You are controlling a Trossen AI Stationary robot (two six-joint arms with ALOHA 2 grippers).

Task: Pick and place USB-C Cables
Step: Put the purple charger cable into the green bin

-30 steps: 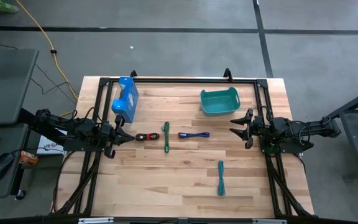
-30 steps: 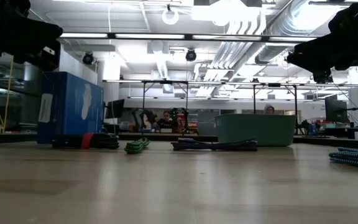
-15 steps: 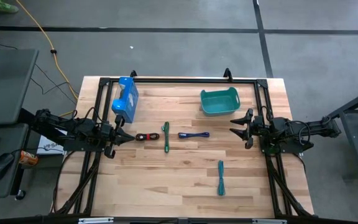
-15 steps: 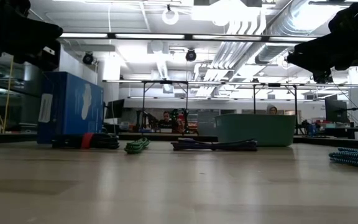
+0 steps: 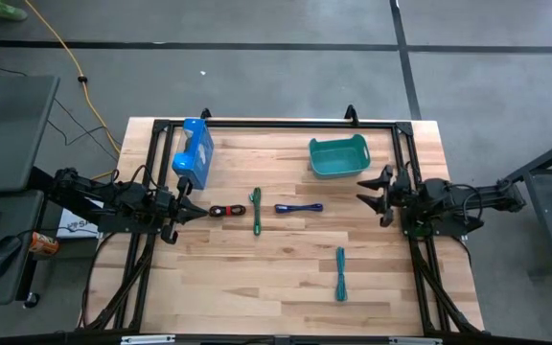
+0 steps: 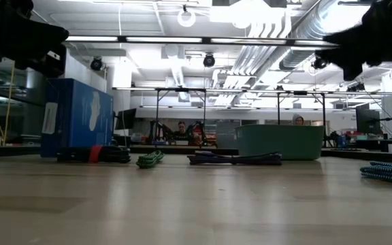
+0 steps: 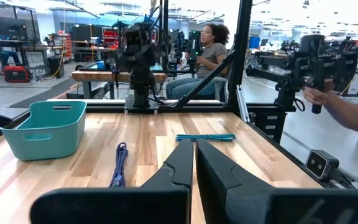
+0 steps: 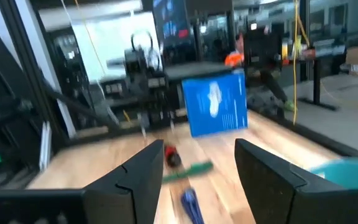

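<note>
Light wooden slatted surface carries a teal plastic bin at the far side. Mid-surface row: red-and-black cable, green cable, dark blue cable; teal cable nearer the front. Left gripper at the left edge, fingers together; right gripper at the right, fingers apart.

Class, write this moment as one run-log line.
left gripper: shut, beside red-and-black cable | right gripper: open, empty, near teal bin | four cables on table, none binned
</note>
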